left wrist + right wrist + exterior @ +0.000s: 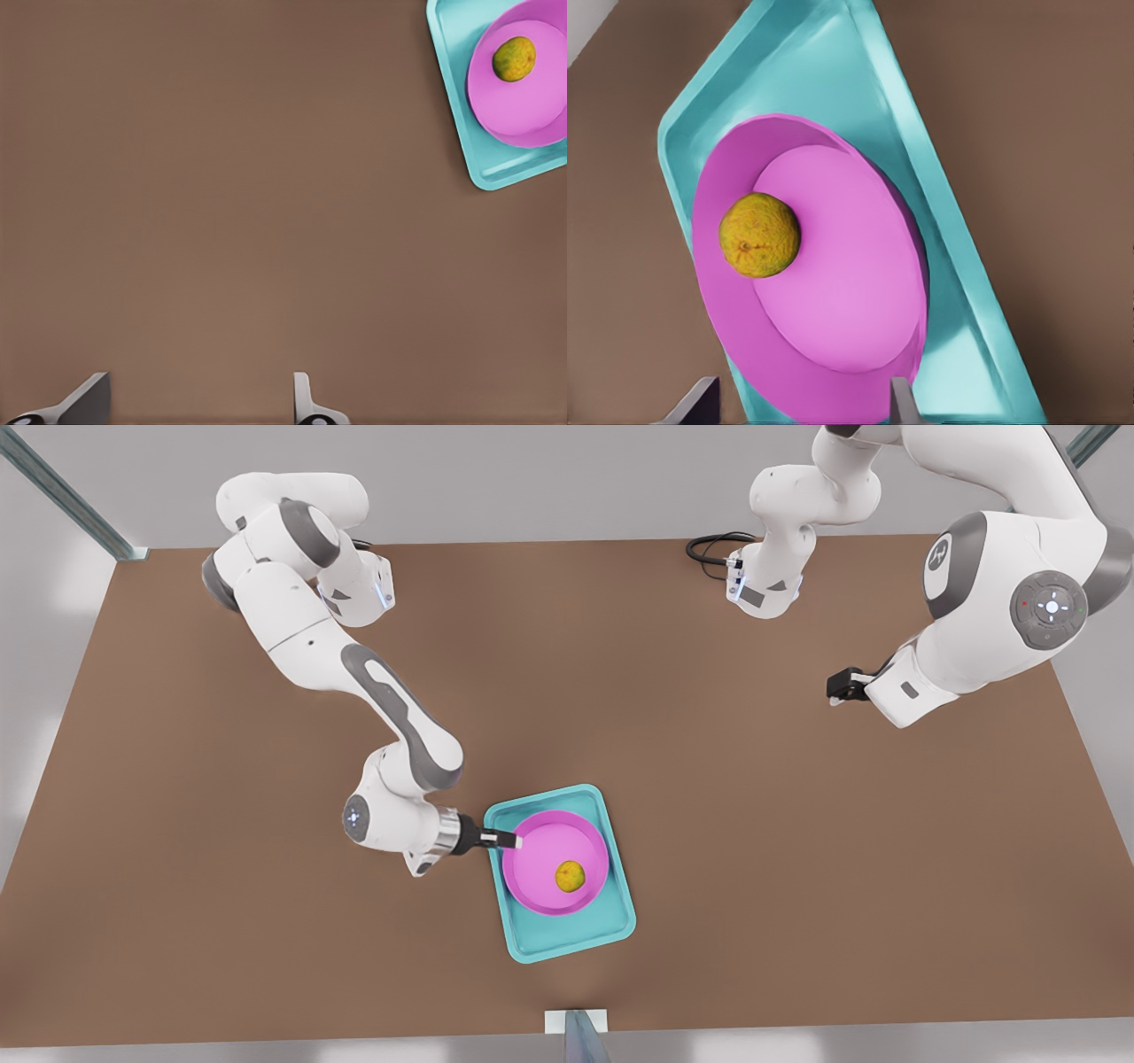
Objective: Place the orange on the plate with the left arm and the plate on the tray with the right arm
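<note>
While the brown table (266, 921) spreads under everything, we see the right arm (390, 717), the one with the shiny silver wrist band, reaching down from the front view's left toward the tray (611, 921). Our left arm (1001, 602) waits well apart at the front view's right, above bare table. That teal tray lies flat on the table, and the pink plate (540, 868) sits inside it, nearer the tray's end that faces the right arm. On the plate rests the orange (570, 877), off centre and close to the rim. Our right gripper (509, 839) is at the plate's rim on the side toward its arm; in the right wrist view its fingers (902, 403) stand spread, one on each side of the rim, clamping nothing we can make out. Our left gripper (837, 691) hangs over open table, its fingers (306, 403) spread apart and empty.
</note>
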